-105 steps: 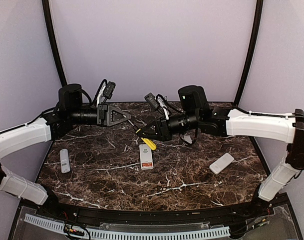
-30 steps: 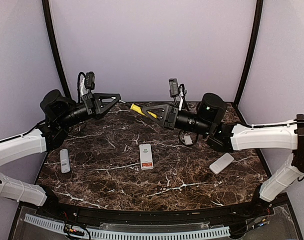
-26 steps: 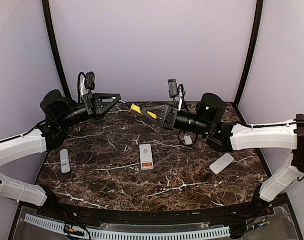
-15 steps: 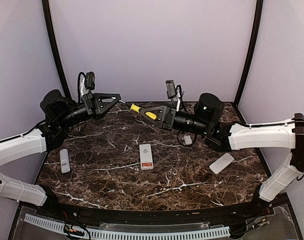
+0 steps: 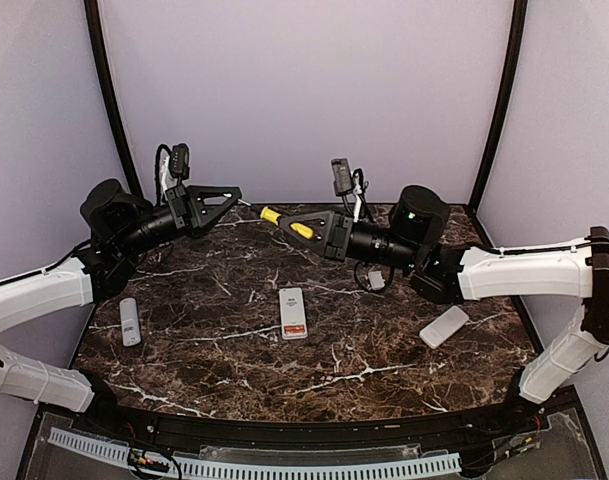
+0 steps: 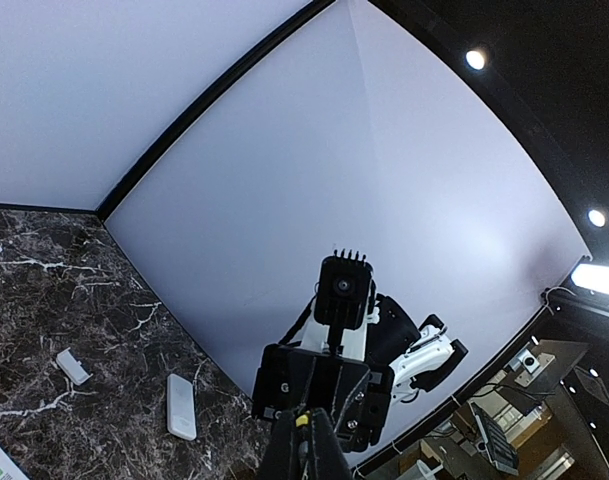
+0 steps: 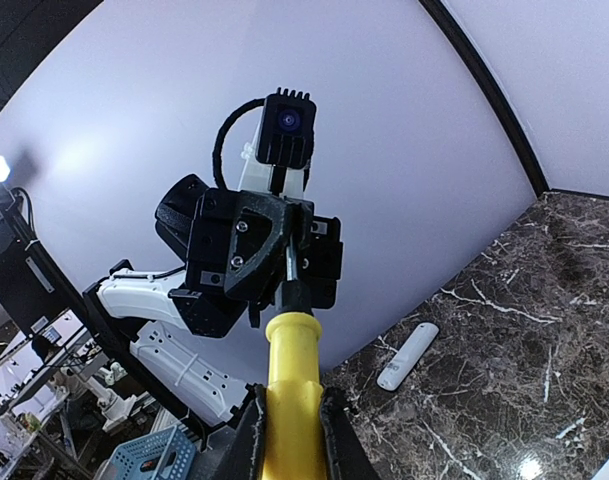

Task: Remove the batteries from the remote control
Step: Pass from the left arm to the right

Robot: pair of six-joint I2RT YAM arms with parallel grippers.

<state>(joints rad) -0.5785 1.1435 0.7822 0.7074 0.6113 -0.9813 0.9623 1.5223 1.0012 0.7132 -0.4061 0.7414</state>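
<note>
No batteries show in any view. A white remote with a red end (image 5: 293,313) lies flat at the table's middle. My right gripper (image 5: 288,224) is raised above the back of the table, shut on the yellow handle of a screwdriver (image 5: 271,215), which fills the right wrist view (image 7: 292,370) between my fingers (image 7: 246,440). The metal shaft runs left into my left gripper (image 5: 236,194), which is also raised and looks shut on it. In the left wrist view the yellow handle end (image 6: 301,421) shows beyond the closed left gripper (image 6: 306,448).
A second white remote (image 5: 130,321) lies at the left edge and also shows in the right wrist view (image 7: 407,356). A third (image 5: 444,326) lies at the right, seen in the left wrist view (image 6: 181,406) too. A small white piece (image 5: 377,280) lies under the right arm.
Both arms rose a little higher over the table to a raised, tip-to-tip pose. In the last second the right gripper edged the screwdriver slightly left toward the left gripper, which stayed still.
</note>
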